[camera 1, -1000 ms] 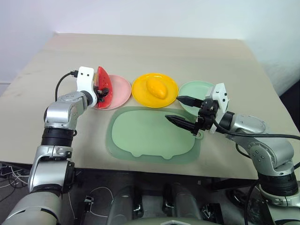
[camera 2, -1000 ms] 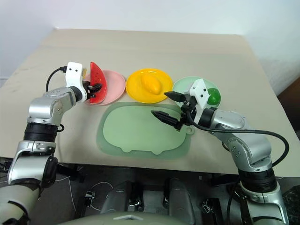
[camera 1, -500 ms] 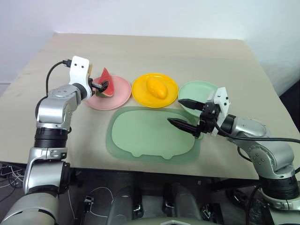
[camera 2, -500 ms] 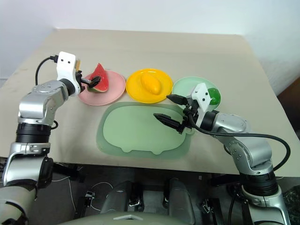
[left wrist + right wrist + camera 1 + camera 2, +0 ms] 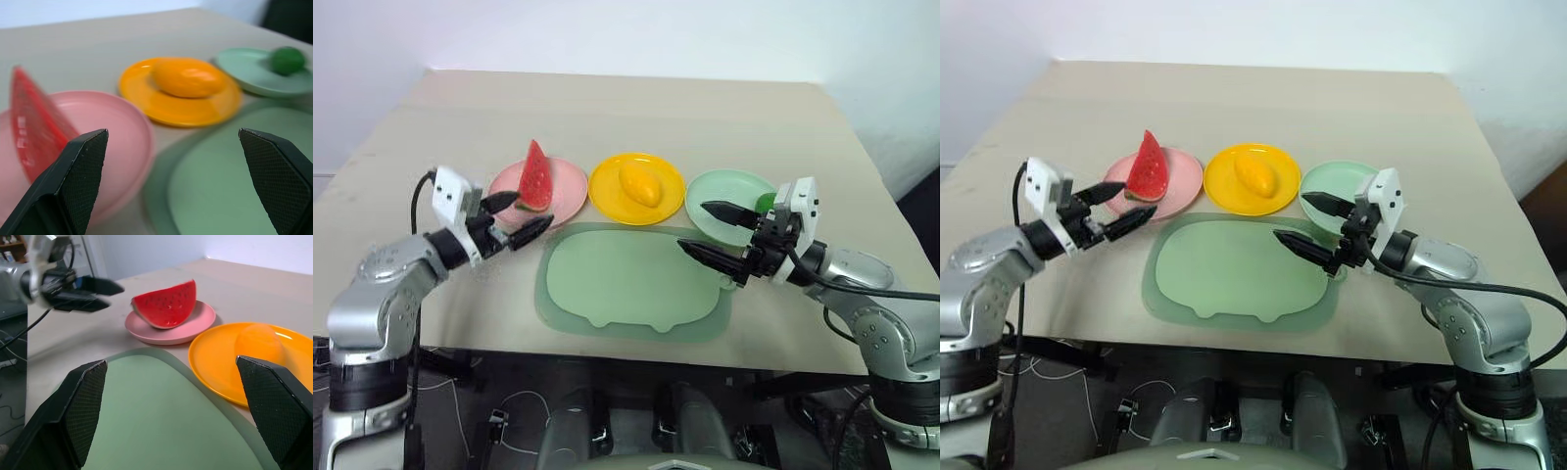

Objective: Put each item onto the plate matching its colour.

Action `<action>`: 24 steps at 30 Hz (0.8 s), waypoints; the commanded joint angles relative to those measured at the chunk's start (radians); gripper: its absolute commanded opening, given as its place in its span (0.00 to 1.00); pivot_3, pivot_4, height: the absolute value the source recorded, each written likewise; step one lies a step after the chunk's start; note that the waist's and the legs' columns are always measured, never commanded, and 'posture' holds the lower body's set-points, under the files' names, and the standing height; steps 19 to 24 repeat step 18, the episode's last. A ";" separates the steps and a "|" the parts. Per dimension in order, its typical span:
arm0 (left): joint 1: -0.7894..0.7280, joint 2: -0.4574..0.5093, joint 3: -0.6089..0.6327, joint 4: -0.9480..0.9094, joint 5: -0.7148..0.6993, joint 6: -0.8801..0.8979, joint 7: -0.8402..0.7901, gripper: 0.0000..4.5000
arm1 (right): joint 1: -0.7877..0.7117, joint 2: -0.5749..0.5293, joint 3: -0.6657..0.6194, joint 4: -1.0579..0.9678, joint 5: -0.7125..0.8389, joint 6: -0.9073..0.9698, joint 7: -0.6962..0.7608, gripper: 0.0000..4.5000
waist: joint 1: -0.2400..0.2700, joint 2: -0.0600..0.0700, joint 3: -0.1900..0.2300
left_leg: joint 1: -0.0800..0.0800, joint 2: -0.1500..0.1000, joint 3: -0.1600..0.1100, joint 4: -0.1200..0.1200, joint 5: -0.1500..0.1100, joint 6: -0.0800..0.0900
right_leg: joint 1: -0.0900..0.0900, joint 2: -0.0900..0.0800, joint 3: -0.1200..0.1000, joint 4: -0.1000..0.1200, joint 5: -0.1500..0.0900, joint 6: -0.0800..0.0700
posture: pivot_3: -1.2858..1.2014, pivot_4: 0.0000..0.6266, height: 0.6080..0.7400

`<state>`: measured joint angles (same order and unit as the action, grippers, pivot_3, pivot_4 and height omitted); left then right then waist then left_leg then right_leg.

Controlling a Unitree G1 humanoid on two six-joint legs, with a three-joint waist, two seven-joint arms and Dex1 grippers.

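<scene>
- The left gripper [image 5: 514, 215] hangs just left of the mat's [image 5: 626, 284] far-left corner, over bare table [image 5: 636, 108], with its fingers [image 5: 80, 171] spread wide and nothing between them
- The pink plate [image 5: 570, 191] sits just beyond the mat's far-left corner, and the watermelon wedge [image 5: 536, 176] stands upright on it, red face showing, clear of the left gripper
- The yellow plate [image 5: 607, 186] lies just past the mat's far edge, near its middle, next to the pink one; the mango [image 5: 639, 183] rests in its centre
- The mat lies flat on the table in front of all three plates, pale green with an animal-like outline, bare on top
- The right gripper [image 5: 717, 235] hovers over the mat's far-right corner, its two black fingers [image 5: 85, 401] parted as wide as the left pair and gripping nothing
- The green plate [image 5: 724, 191] sits just beyond the mat's far-right corner, partly behind the right gripper
- The small green fruit [image 5: 1370, 195] lies on the green plate's right side; the wrist hides most of it from the head cameras, but the left wrist view shows it resting on that plate
</scene>
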<state>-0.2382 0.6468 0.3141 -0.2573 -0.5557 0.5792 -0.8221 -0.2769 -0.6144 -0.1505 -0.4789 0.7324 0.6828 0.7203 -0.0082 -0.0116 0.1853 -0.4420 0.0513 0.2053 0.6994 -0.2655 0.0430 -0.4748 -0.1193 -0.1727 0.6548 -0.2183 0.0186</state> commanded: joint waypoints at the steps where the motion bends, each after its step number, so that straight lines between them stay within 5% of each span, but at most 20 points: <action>1: 0.045 0.039 0.047 -0.014 -0.001 -0.115 -0.080 1.00 | 0.008 -0.003 -0.008 -0.041 0.019 -0.005 -0.004 1.00 | 0.000 0.000 0.000 | 0.000 0.000 0.000 0.000 0.000 0.000 | 0.000 0.000 0.000 -0.001 0.000 0.000 | 0.52 0.24 0.67; 24: 0.144 0.040 0.065 0.091 -0.041 -0.318 -0.238 1.00 | 0.045 -0.039 -0.006 -0.057 0.041 -0.001 0.031 1.00 | -0.002 0.000 0.000 | -0.001 0.000 0.000 -0.001 -0.002 0.002 | 0.000 0.000 0.000 -0.004 -0.002 -0.003 | 0.52 0.24 0.67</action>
